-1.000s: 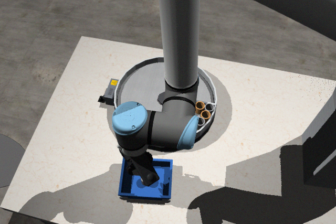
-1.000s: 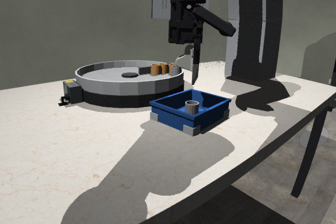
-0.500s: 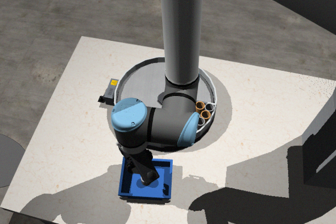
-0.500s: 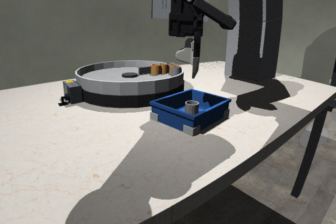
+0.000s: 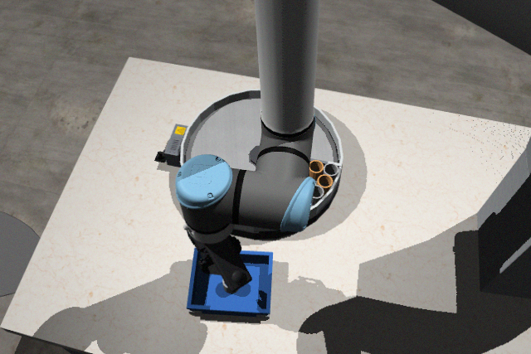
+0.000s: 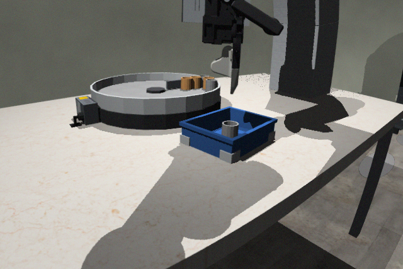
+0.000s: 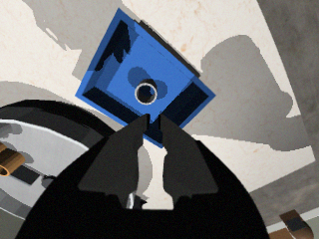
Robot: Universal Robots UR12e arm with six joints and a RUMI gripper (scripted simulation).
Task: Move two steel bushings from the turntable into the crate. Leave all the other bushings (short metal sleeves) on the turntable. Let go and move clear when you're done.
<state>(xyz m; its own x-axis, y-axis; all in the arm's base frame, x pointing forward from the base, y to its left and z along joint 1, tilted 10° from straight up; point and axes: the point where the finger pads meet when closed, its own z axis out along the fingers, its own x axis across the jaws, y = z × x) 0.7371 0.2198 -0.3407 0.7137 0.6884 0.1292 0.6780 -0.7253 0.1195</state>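
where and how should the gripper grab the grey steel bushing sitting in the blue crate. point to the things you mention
Probably best by the upper part of its outer wall, coming straight down from above. The grey steel bushing (image 6: 230,131) (image 7: 137,97) stands upright, a round sleeve with its open end up, and the walls of the blue plastic crate (image 6: 204,132) (image 7: 166,35) surround it, so a sideways approach looks awkward. The gripper (image 6: 233,92) (image 7: 154,115) would need to open first.

Grey arm (image 5: 288,41), pale-blue joint caps (image 5: 204,179), black jaws (image 6: 235,80).

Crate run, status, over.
Pincer nearly shut, nothing held, above the crate. One steel bushing upright inside; second still due. Steel and copper-coloured bushings crowd together on the turntable, so neighbours may hinder the pick.
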